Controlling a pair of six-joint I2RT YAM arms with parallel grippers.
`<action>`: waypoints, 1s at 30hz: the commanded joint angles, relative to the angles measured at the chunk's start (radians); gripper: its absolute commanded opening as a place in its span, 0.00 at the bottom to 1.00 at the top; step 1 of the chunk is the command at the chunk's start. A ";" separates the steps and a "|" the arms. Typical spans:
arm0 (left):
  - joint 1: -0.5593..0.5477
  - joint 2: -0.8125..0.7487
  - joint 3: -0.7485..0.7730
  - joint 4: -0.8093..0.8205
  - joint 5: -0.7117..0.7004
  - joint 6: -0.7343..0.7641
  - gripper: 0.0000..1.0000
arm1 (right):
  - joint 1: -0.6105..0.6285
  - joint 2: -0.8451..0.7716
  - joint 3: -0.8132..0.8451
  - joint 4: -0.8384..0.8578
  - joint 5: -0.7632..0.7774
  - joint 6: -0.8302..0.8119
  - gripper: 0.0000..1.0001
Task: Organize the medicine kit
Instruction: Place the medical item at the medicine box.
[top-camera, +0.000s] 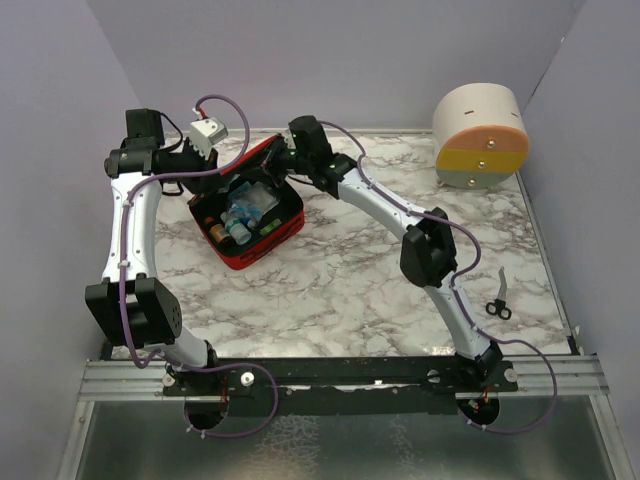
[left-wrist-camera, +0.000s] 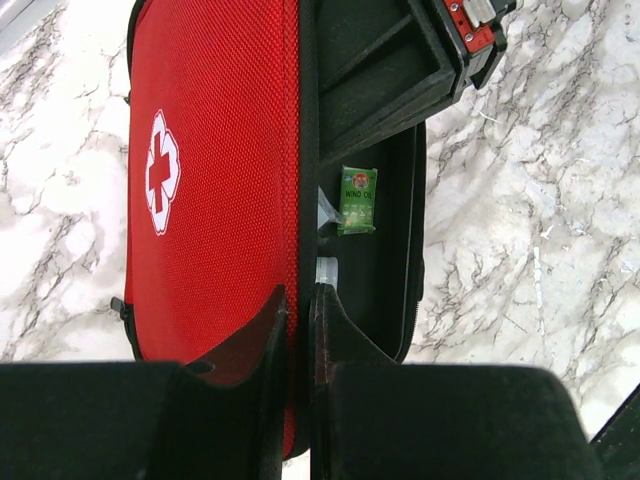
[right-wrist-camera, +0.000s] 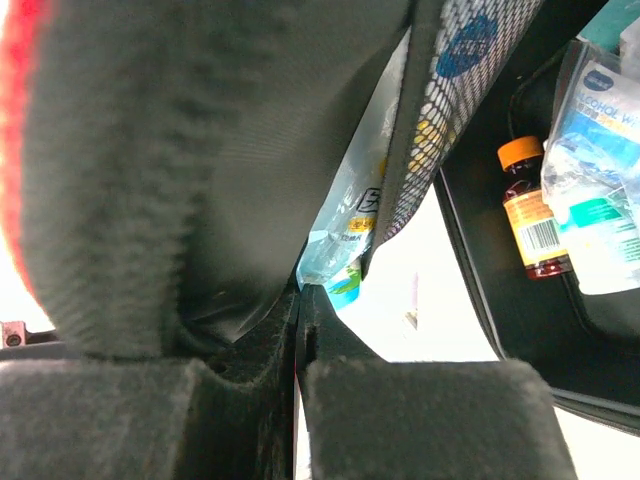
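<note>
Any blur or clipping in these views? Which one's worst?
Right wrist is worst: the kit lid sits too close, dark and out of focus, and the gap past it clips to white. The bottle label is still readable. Left wrist: sharp and evenly lit, cross crisp. Top external: even light, soft shadows on the table.

On my feed the medicine kit (left-wrist-camera: 220, 250) is red weave outside and black inside, with a red cross (left-wrist-camera: 163, 172) on a white badge on its lid. The table (top-camera: 350, 270) is white marble veined grey. Far right, the round container (top-camera: 481, 135) is banded cream, orange, yellow and grey-green. I see an amber bottle (right-wrist-camera: 530, 220) capped orange and a green sachet (left-wrist-camera: 357, 200).
</note>
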 joint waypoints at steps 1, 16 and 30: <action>-0.036 -0.028 -0.025 -0.079 0.115 -0.003 0.00 | 0.006 -0.017 -0.072 0.176 0.070 0.112 0.01; -0.038 -0.046 -0.057 -0.080 0.118 0.008 0.00 | -0.021 -0.071 -0.194 0.352 0.160 0.228 0.01; -0.038 -0.031 -0.038 -0.080 0.100 0.017 0.00 | -0.073 -0.173 -0.210 0.302 0.101 0.094 0.27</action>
